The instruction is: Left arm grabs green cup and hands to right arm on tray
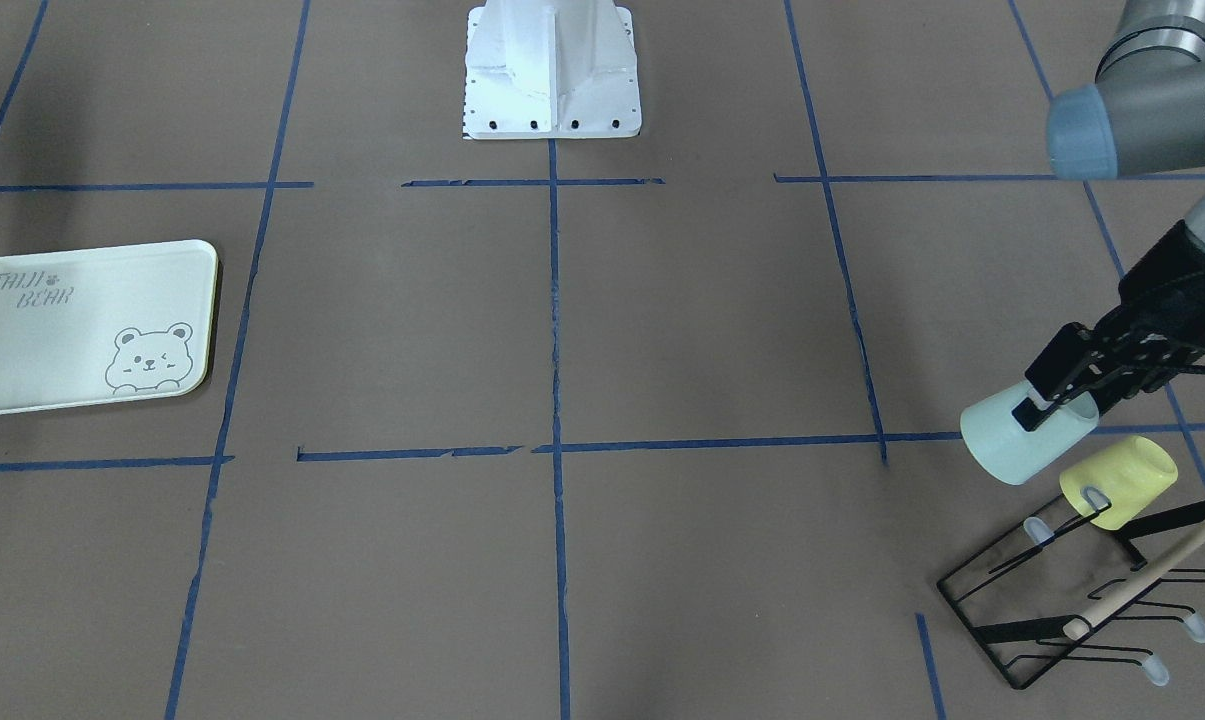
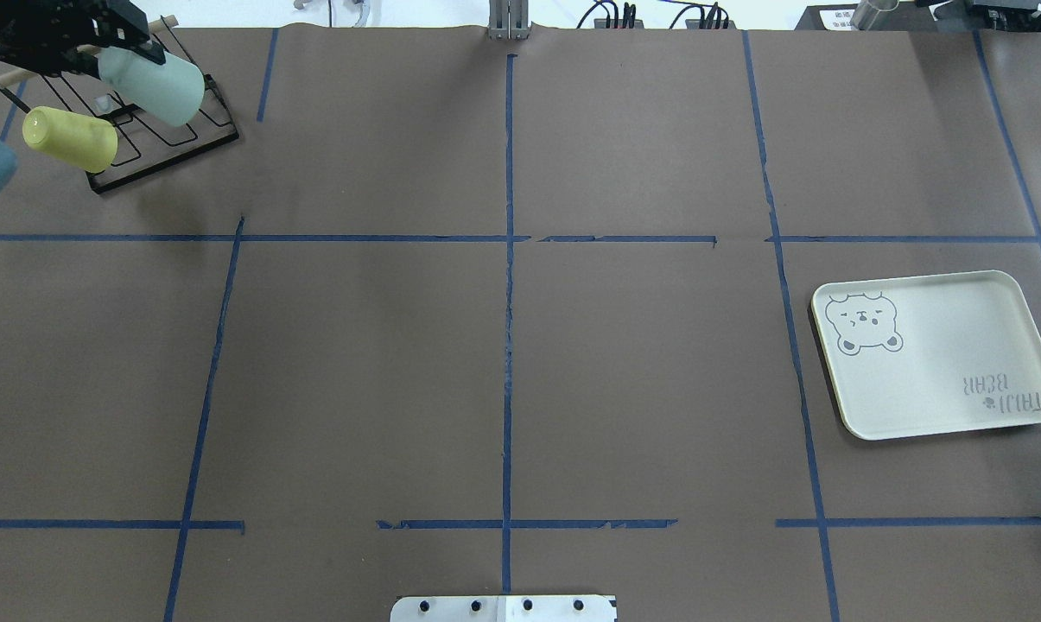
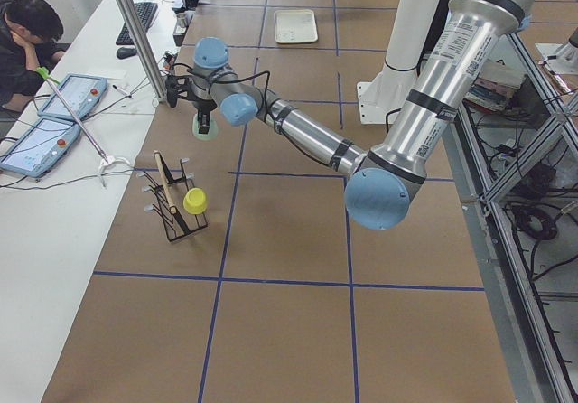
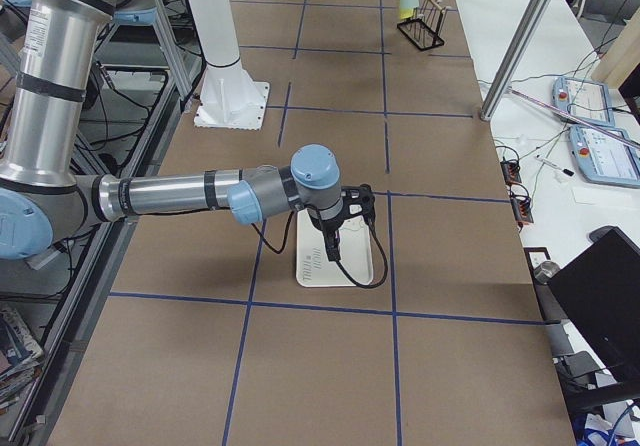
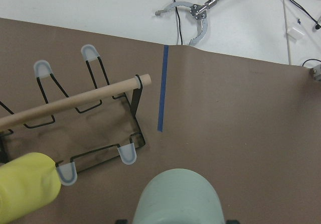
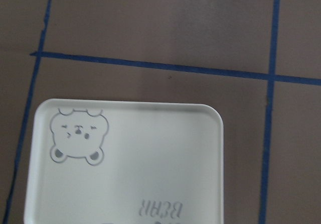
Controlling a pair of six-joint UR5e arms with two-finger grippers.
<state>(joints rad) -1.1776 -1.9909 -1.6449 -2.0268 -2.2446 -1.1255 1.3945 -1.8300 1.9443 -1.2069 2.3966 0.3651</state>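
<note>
My left gripper [image 1: 1047, 405] is shut on the rim of the green cup [image 1: 1020, 442] and holds it tilted in the air, just beside a black wire rack [image 1: 1052, 610]. In the overhead view the left gripper [image 2: 116, 45] and the green cup [image 2: 155, 85] are at the far left corner. The cup's base fills the bottom of the left wrist view [image 5: 178, 196]. The tray [image 2: 961, 345] lies bare on the right side. The right gripper [image 4: 333, 244] hangs over the tray [image 4: 358, 266]; it is open. The right wrist view shows the tray and the taped table top.
A yellow cup [image 1: 1122, 482] hangs on a prong of the rack, close beside the green cup. A wooden rod [image 5: 75, 101] runs across the rack. The white robot base [image 1: 552, 70] stands at mid table. An operator [image 3: 27, 37] sits at a side bench.
</note>
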